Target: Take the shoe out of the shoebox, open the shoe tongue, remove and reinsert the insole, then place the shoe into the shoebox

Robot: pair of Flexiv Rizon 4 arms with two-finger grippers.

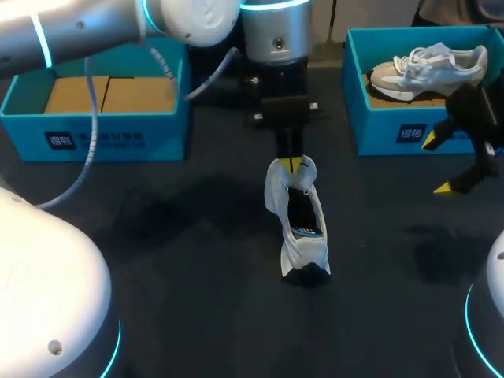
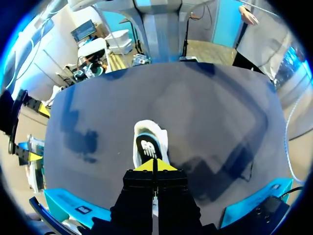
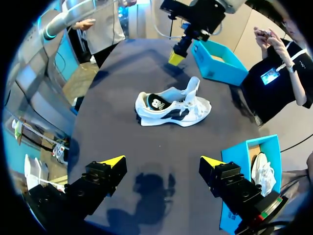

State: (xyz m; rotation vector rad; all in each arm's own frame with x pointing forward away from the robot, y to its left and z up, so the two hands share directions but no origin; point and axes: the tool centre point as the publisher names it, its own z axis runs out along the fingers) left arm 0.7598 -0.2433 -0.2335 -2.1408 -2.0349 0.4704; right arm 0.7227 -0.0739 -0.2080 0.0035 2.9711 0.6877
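A white sneaker (image 1: 303,236) stands on the dark table at the centre, its tongue (image 3: 194,88) raised and its dark insole (image 3: 156,104) showing. My left gripper (image 1: 293,164) hangs over the shoe's far end with its yellow tips pressed together. In the left wrist view the sneaker (image 2: 146,134) lies just ahead of and under the left gripper (image 2: 155,165). In the right wrist view a strip of table shows between that left gripper (image 3: 176,58) and the sneaker (image 3: 171,110). My right gripper (image 1: 438,165) hangs open to the right, well clear of the shoe, with nothing between the fingers of the right gripper (image 3: 161,161).
An open blue shoebox (image 1: 102,138) with a bare cardboard floor stands at the back left. A second blue shoebox (image 1: 394,138) at the back right holds another white sneaker (image 1: 429,67), close behind my right gripper.
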